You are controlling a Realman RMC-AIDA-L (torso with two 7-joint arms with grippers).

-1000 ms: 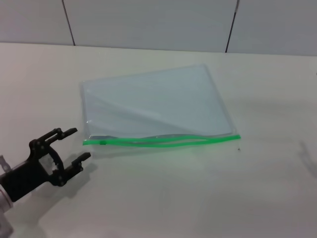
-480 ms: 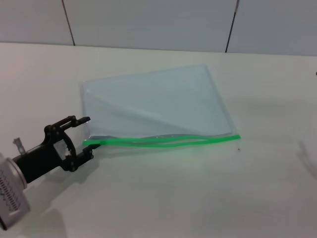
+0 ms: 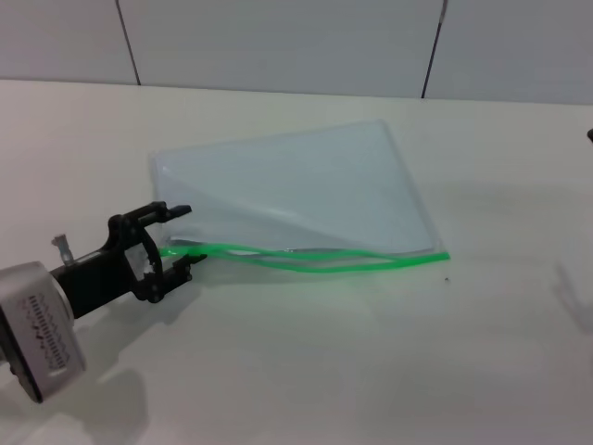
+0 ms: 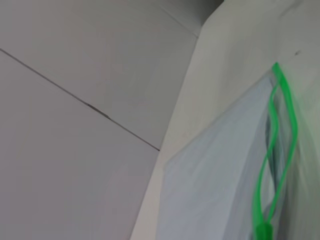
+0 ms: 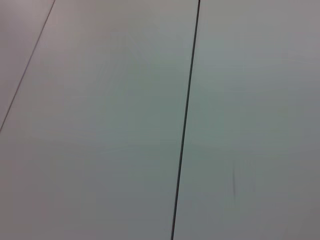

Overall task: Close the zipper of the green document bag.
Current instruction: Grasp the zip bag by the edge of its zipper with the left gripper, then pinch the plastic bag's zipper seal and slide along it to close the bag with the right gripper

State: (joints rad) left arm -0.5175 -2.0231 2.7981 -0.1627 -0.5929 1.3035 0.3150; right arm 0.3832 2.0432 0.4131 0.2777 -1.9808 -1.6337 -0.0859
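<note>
Cream-white surface (image 3: 306, 371) filling most of the head view, backed by pale wall panels (image 3: 278, 42) split by dark seams. Lying flat on it, a little left of centre: the green document bag (image 3: 296, 190), translucent bluish-clear, turned at an angle so one corner points toward the wall. Along the pouch's near long edge, the zipper (image 3: 315, 259), bright green, its two strips bowed apart and crossing near the middle, plainly not closed along most of the length; far end resting at the pouch's right-hand near corner. Same strips seen in the left wrist view as two wavy green lines (image 4: 280, 145) parting and rejoining, with a darker green slider tab (image 4: 263, 232) at the close end.

At the zipper's left end, the left end effector (image 3: 183, 239), black, reaching in from the lower left on a grey-cased arm. Fingers spread moderately wide, one fingertip (image 3: 178, 210) over the pouch's left edge, the other down at the green strip's end, touching or just beside it; contact not clear enough to call. Nothing clamped between them.

Right end effector out of sight but for a black tip at the head view's right edge; right wrist camera showing only grey panelling and a dark seam (image 5: 186, 125). Small dark speck (image 3: 448, 278) on the surface just beyond the zipper's right end.
</note>
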